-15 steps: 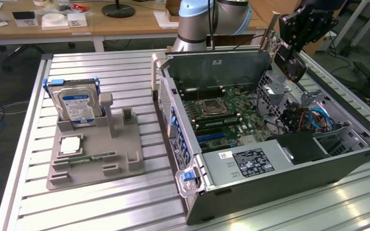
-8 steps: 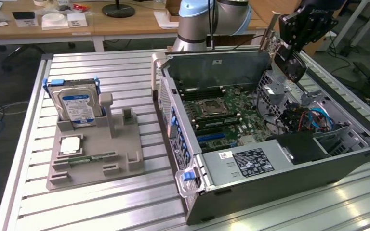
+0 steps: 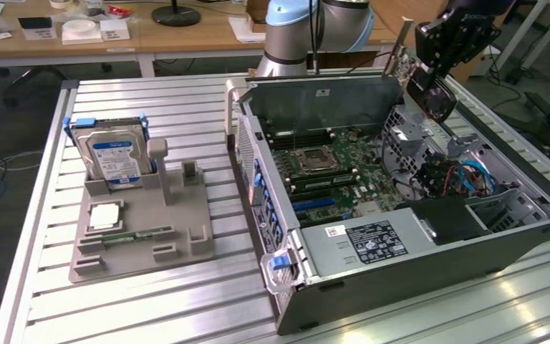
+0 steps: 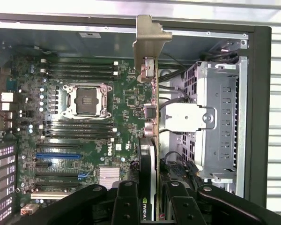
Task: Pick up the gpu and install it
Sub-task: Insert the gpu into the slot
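Pincer point(image 4: 152, 194) clamped on gpu point(image 4: 150, 150), held edge-on over open case point(image 3: 428, 279); long axis pointed straight out from pincer, bracket end farthest, motherboard point(image 4: 126, 103) beyond.

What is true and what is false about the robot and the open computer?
1. The end effector is holding the gpu. True.
2. The gpu is plugged into the motherboard. False: it hangs in the air over the computer case.
3. The hard drive stands upright in the grey holder. True.
4. The computer case is closed. False: its side is open and the motherboard shows.
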`<state>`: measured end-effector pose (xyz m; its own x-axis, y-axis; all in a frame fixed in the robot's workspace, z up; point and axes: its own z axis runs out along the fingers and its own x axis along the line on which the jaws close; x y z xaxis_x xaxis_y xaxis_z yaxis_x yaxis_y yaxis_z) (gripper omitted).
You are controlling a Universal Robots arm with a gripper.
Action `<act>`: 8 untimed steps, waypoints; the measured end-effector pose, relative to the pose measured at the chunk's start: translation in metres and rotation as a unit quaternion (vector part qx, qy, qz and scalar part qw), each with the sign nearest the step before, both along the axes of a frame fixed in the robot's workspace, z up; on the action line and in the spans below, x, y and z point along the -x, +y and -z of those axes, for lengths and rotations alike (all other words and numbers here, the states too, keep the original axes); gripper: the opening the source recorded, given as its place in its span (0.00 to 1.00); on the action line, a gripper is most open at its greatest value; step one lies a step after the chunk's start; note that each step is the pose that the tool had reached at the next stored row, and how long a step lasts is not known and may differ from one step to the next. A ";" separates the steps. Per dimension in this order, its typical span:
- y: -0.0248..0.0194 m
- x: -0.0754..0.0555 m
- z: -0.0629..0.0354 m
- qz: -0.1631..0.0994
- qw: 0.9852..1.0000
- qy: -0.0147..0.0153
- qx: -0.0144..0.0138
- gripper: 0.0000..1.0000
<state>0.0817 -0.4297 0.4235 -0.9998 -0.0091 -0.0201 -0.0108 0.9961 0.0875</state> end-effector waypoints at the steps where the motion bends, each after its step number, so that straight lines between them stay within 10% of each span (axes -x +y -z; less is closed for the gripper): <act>1: 0.0000 0.000 0.0000 -0.004 1.000 0.000 0.000 0.26; 8: 0.0000 0.001 0.0000 -0.034 0.999 0.000 0.000 0.26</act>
